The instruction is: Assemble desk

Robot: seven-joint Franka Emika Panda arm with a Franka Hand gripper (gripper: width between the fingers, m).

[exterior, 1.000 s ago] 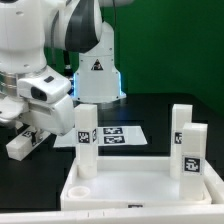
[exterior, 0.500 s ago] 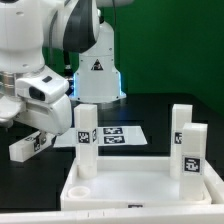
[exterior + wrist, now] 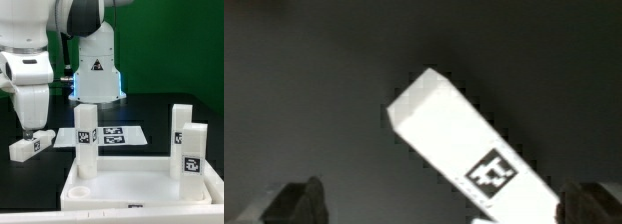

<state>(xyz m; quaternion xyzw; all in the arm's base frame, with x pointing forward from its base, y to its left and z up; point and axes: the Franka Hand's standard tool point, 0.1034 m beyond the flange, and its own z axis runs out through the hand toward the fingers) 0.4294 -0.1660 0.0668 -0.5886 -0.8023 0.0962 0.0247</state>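
From my station I see the tabletop panel (image 3: 140, 183) lying rim-up in the foreground of the exterior view, with three legs standing upright in its corner sockets — one (image 3: 86, 138) at the far corner on the exterior view's left, and two on the exterior view's right, the nearer one (image 3: 191, 150) in front of the farther one (image 3: 180, 126). Each of the standing legs shows a black-and-white tag on its face. The fourth leg (image 3: 30, 146) lies on its side on the black table (image 3: 170, 104), well off to the exterior view's left of the panel, its tagged end toward the panel. The gripper (image 3: 26, 127) hangs directly over that loose leg, pointing down, close above it. In the wrist view the jaws stand wide apart, with one dark fingertip (image 3: 297, 203) at each lower corner — nothing is between them but the leg (image 3: 464, 152) lying diagonally below, so I read the hand as empty. The marker board (image 3: 112, 135) lies flat on the table behind the panel, in front of the white robot base (image 3: 96, 68).
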